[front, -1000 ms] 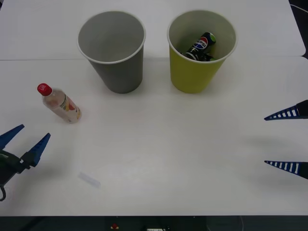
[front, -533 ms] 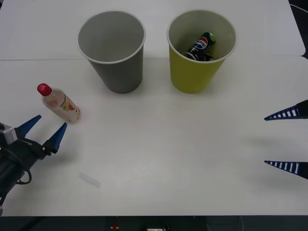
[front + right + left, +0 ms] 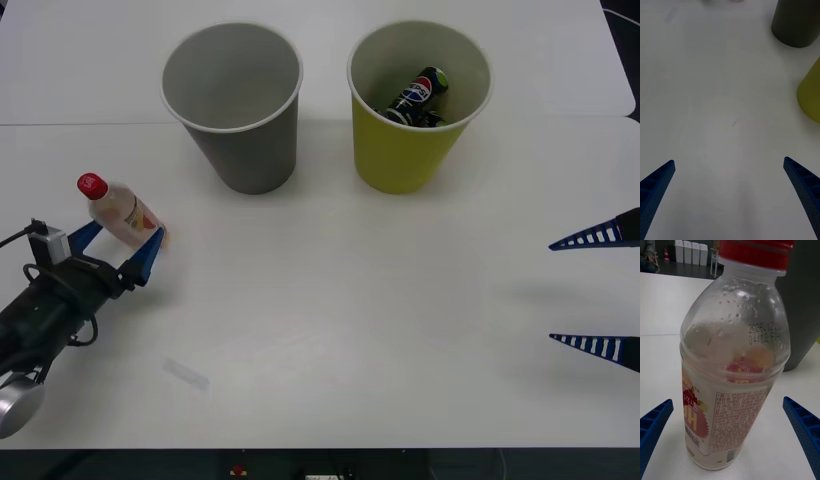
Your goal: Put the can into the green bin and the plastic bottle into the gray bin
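Observation:
The clear plastic bottle [image 3: 122,213] with its red cap stands upright at the table's left. My left gripper [image 3: 120,250] is open, its blue fingers on either side of the bottle's base without touching it. In the left wrist view the bottle [image 3: 733,375] stands close between the two spread fingertips. The dark can [image 3: 418,96] lies inside the green bin [image 3: 410,150] at the back right. To its left stands the gray bin [image 3: 245,140], with nothing visible inside. My right gripper [image 3: 600,292] waits open at the right edge, also seen as the right gripper [image 3: 730,195] over bare table.
A small strip of clear tape [image 3: 186,373] lies on the white table [image 3: 350,300] near the front left. The gray bin's base [image 3: 795,26] and the green bin's side [image 3: 810,95] are ahead of the right gripper.
My left gripper has moved forward from the front-left corner until its open fingers flank the bottle. The right arm, bins and can have stayed put.

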